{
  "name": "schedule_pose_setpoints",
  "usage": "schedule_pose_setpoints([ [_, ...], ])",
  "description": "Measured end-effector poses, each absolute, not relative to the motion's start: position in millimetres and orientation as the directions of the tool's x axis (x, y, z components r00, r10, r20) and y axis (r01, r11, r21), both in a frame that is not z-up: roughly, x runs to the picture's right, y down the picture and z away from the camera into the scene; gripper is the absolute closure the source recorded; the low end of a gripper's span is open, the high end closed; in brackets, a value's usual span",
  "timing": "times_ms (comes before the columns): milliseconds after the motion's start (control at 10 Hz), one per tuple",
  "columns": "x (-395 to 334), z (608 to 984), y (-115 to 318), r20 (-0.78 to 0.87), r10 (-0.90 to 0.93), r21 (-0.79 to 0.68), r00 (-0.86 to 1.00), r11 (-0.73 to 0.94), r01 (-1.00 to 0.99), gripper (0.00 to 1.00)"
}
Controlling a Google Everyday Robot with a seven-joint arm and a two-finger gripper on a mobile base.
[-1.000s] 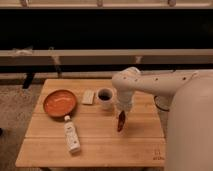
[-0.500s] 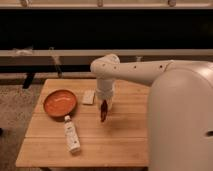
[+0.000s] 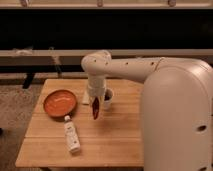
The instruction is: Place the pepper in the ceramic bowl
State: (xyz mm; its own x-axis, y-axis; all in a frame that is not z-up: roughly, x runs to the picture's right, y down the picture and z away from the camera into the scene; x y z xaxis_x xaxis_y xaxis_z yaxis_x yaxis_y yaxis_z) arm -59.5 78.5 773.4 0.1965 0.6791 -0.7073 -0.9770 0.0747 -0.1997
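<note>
The tabletop [image 3: 115,140] is pale wood laid in boards, standing on grey carpet [image 3: 17,107]. Behind it a light ledge [image 3: 45,52] runs across the room under a wide dark band of wall or window.

On the left part of the tabletop sits the ceramic bowl [image 3: 60,103], orange-red and shallow. Just in front of it a white bottle [image 3: 72,136] lies on its side. Near the back edge stands a small white mug [image 3: 108,95], and left of it a small pale flat thing [image 3: 85,99] shows partly behind the arm; I cannot tell what it is.

The robot's big white body [image 3: 175,120] fills the right side, and its arm [image 3: 125,67] reaches left over the tabletop and bends down. The gripper [image 3: 95,103] hangs just in front of the mug, between the mug and the ceramic bowl. It is closed on the top of the pepper [image 3: 95,111], which dangles dark red, nearly upright, above the wood. The pepper is near the bowl's right rim but not over it.

Compared with a second ago, the gripper and pepper have swung left over the tabletop and sit closer to the ceramic bowl. In the last half second the shift is small. The ceramic bowl, bottle and mug lie where they were.
</note>
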Motion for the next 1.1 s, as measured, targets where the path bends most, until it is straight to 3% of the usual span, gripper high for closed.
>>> schedule_pose_setpoints([
  [600,-131,836,36,-0.634,0.687,-0.326,0.356,0.18,-0.928,0.99],
  [700,-148,843,28,-0.617,0.686,-0.348,0.385,0.201,-0.916,0.93],
  [1100,-228,855,11,-0.518,0.681,-0.469,0.518,0.28,-0.838,0.49],
])
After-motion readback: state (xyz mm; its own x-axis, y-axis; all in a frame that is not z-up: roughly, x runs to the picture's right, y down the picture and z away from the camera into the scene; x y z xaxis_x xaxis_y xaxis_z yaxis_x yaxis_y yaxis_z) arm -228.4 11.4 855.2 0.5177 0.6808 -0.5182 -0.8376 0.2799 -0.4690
